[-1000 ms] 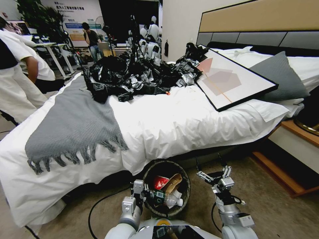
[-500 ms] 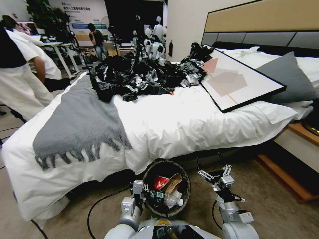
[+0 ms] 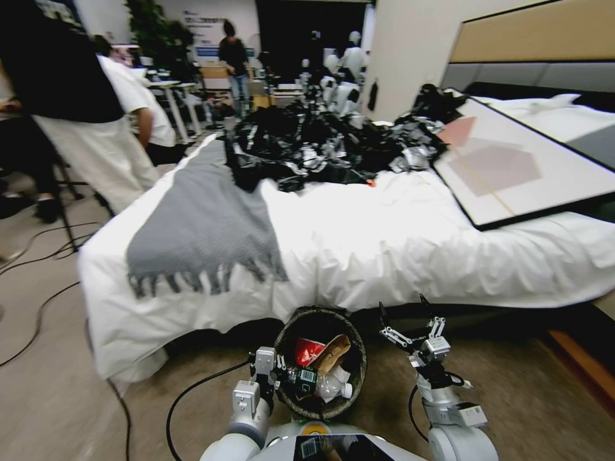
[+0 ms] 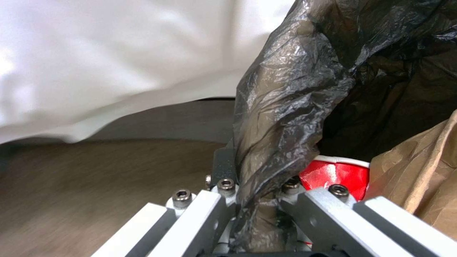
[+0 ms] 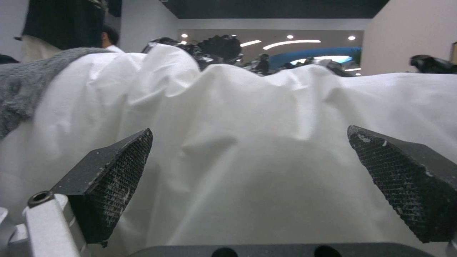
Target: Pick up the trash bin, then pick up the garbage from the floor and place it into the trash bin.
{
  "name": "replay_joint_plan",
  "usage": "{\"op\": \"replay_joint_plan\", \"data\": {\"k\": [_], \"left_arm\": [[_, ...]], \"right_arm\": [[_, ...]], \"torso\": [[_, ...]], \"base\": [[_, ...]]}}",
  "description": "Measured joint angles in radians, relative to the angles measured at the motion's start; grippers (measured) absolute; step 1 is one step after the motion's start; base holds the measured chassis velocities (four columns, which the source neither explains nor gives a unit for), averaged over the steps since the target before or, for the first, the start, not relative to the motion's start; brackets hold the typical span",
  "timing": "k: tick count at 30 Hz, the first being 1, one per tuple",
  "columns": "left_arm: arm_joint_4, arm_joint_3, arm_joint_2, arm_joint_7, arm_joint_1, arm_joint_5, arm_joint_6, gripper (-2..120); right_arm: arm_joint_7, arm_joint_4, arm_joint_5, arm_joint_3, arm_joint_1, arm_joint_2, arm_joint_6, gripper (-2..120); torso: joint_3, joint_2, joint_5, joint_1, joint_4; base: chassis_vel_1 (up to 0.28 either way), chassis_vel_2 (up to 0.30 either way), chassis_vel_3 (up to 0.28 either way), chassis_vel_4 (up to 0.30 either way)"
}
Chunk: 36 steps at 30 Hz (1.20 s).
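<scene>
Black-lined trash bin, one, holding garbage; left gripper pinches its rim, right gripper raised beside it, fingers spread, empty

Cam swung left — bed shifted right.

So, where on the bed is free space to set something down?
Free: the white sheet between the gray throw and the framed picture, in front of the black bags. Crowded: the far end under the bags, and the right side under the picture.
</scene>
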State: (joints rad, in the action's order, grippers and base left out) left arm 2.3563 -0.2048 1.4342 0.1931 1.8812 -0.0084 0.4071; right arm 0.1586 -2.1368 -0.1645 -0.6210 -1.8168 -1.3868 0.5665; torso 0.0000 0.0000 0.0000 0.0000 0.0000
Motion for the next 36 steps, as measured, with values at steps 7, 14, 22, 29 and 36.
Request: {"op": "replay_joint_plan", "data": {"k": [7,14,22,29,36], "left_arm": [[0.0,-0.003,0.002,0.0,0.003,0.0,-0.001,0],[-0.001,-0.001,0.004,0.0,0.005,0.002,-0.002,0],[-0.004,0.001,0.003,-0.001,0.005,0.003,-0.003,0],[-0.005,0.005,0.003,-0.002,0.003,0.003,-0.004,0],[-0.005,0.006,0.003,-0.003,0.002,0.003,-0.004,0]], "right_arm": [[0.004,-0.012,-0.008,0.0,0.009,0.007,-0.017,100],[0.007,-0.012,-0.005,0.008,0.008,0.002,-0.016,100],[0.011,-0.016,-0.002,0.007,0.006,0.0,-0.016,100],[0.014,-0.022,-0.001,0.006,0.004,0.001,-0.017,100],[0.017,-0.022,0.0,0.005,0.005,0.002,-0.019,100]], "torso": [[0.0,0.0,-0.0002,0.0,0.0],[0.0,0.0,-0.0001,0.0,-0.0001],[0.0,0.0,-0.0001,0.0,-0.0001],[0.0,0.0,-0.0001,0.0,-0.0001],[0.0,0.0,-0.0001,0.0,0.0]], "base": [[0.133,0.127,0.116,0.124],[0.11,0.134,0.121,0.127],[0.131,0.123,0.122,0.13],[0.125,0.12,0.119,0.121],[0.125,0.135,0.13,0.128]]}}
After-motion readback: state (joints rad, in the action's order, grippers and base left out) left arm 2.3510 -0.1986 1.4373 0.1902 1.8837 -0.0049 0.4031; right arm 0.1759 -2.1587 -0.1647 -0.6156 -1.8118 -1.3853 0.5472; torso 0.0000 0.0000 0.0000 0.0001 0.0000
